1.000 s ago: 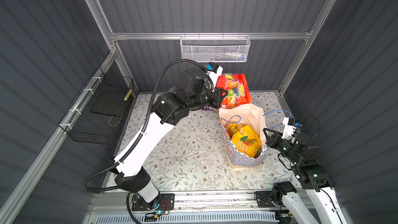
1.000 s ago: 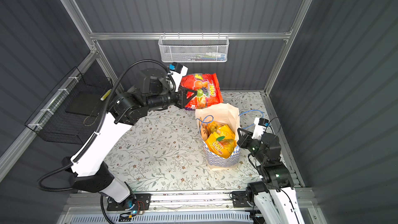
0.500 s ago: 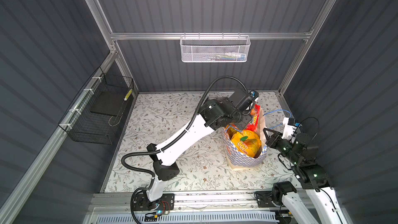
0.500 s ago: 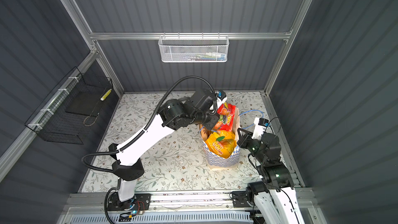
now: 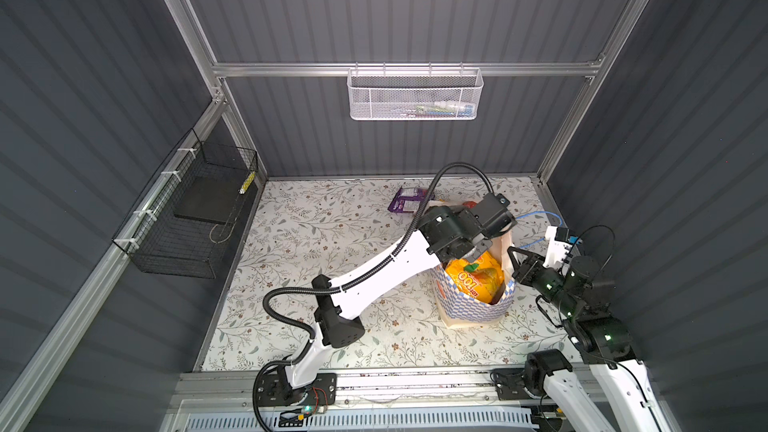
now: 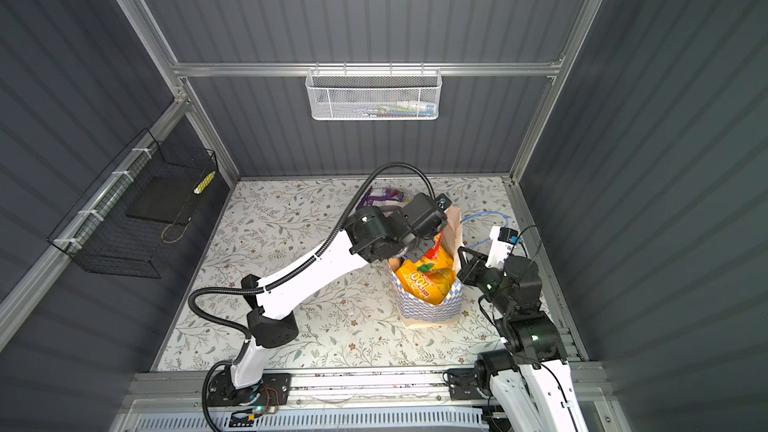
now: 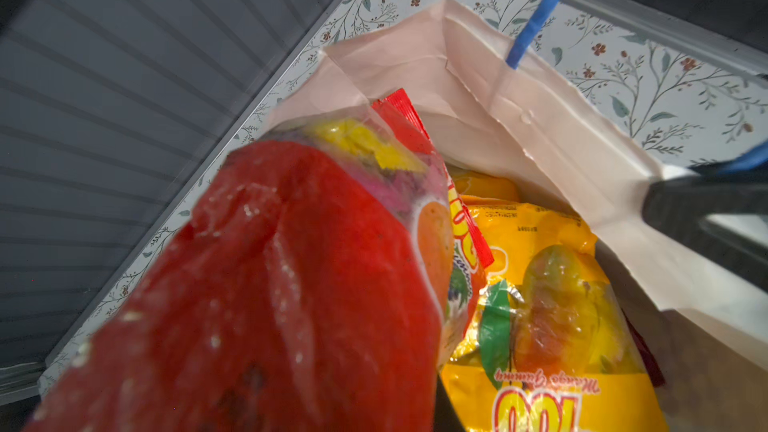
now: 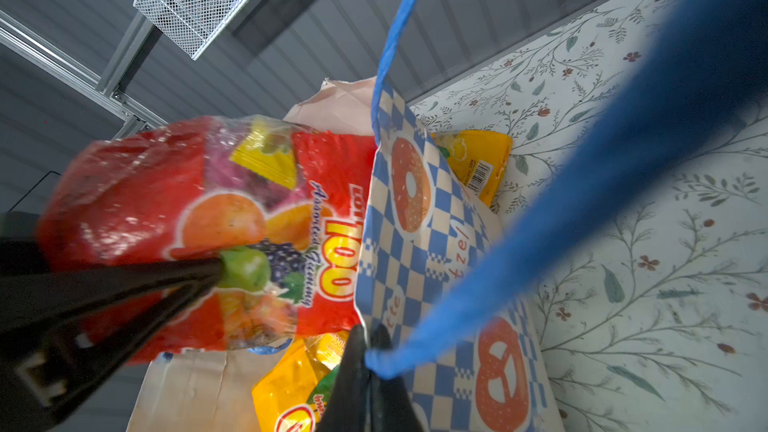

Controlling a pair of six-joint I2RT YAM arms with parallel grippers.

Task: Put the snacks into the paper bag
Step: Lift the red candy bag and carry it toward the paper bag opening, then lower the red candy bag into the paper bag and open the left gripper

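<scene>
Red and shiny, the red packet hung at the open top of the paper bag, and its far end went down past the rim. The left gripper had it pinched tight. The right gripper was closed on the bag's rim, right by a blue cord handle. A yellow packet sat inside the bag. A purple packet lay on the flowery table, behind the bag and apart from it.
</scene>
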